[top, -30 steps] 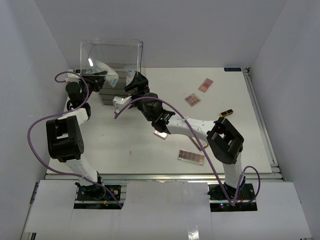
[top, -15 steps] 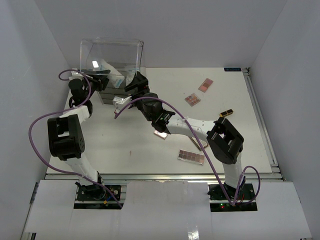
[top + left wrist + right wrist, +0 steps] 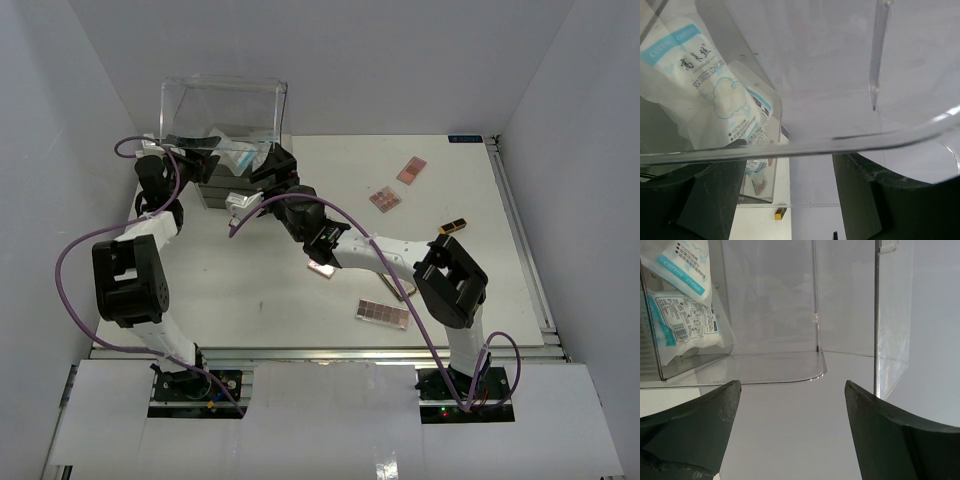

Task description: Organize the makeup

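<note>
Blue-white packets [image 3: 238,152] lie inside the clear plastic box [image 3: 225,85]. They show close up in the left wrist view [image 3: 700,90] and in the right wrist view [image 3: 682,315]. My left gripper [image 3: 192,157] is open and empty at the box's left side, and a clear edge of the box crosses in front of its fingers [image 3: 705,195]. My right gripper [image 3: 272,165] is open and empty just right of the box opening [image 3: 792,385]. Pink-brown palettes [image 3: 411,170] [image 3: 385,199] [image 3: 384,314] and a black-gold tube [image 3: 452,228] lie on the table to the right.
Another palette [image 3: 322,268] lies partly under my right forearm, and one more [image 3: 400,287] beside the right elbow. A small gold tube [image 3: 780,213] shows through the box. The box's upright clear wall [image 3: 890,315] stands close to my right finger. The purple cable [image 3: 70,260] loops left.
My left gripper has barely moved at the box's left side. The packet that was near it now lies further inside the box. The right arm has stayed put.
</note>
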Available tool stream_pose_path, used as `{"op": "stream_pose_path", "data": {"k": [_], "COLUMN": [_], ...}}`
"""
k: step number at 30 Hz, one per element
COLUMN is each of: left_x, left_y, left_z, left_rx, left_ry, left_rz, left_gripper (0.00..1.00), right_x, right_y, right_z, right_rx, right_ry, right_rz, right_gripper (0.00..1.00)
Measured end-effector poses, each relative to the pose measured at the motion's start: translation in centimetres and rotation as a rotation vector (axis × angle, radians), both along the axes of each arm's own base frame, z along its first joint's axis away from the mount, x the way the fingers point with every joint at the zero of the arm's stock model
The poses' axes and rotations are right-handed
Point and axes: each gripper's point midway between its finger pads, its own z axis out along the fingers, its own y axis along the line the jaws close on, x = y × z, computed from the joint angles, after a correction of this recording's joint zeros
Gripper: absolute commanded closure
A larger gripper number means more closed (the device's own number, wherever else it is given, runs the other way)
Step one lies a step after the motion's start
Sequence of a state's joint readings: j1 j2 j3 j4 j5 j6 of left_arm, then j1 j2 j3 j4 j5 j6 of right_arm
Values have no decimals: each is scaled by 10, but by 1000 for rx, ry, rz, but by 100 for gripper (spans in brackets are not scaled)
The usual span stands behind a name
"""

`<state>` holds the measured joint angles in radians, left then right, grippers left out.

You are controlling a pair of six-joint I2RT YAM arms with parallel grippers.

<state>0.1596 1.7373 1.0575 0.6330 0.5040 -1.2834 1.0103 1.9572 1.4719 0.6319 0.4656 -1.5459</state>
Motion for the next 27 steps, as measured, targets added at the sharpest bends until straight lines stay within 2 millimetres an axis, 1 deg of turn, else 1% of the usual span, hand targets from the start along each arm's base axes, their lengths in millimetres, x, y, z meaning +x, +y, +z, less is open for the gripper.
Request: {"op": "stream_pose_path", "data": {"k": [3, 6, 8, 10, 12, 15, 17, 19, 21, 23, 25, 27], "left_x": [-10, -28, -44, -63, -84, -104, -115, -123, -132, -144, -154, -160], "left_y": [-2, -6, -9, -13, -16, -16, -15, -11, -5, -2, 1, 1], "left_z": [11, 25, 30, 27, 13, -16, -38, -60, -81, -98, -109, -116], "left_rx": [30, 72, 101, 132, 158, 185, 185, 180, 175, 172, 170, 170], "left_ry": [-22, -56, -75, -78, -46, 27, 100, 190, 275, 330, 365, 379], "left_rz": [-5, -12, -18, -29, -37, -26, -19, 4, 33, 54, 72, 75], "left_gripper": [21, 21, 21, 21, 22, 27, 29, 30, 30, 30, 30, 30], "right_x": [0, 0, 0, 1, 1, 0, 0, 0, -4, -11, -22, -37], "right_y": [0, 0, -1, -1, -1, -1, -2, -2, -2, -5, -9, -16], "right_z": [0, 0, 0, 0, 1, -2, -4, -13, -31, -58, -85, -112], "right_rx": [0, 1, 2, 2, 6, 4, 5, -11, -55, -124, -194, -278], "right_ry": [0, 0, 1, 1, 0, 6, 11, 37, 92, 175, 278, 391], "right_rz": [0, 0, -5, -7, -7, -7, -8, -8, 0, 19, 47, 85], "right_gripper": [10, 10, 10, 10, 9, 10, 10, 10, 9, 8, 6, 4]}}
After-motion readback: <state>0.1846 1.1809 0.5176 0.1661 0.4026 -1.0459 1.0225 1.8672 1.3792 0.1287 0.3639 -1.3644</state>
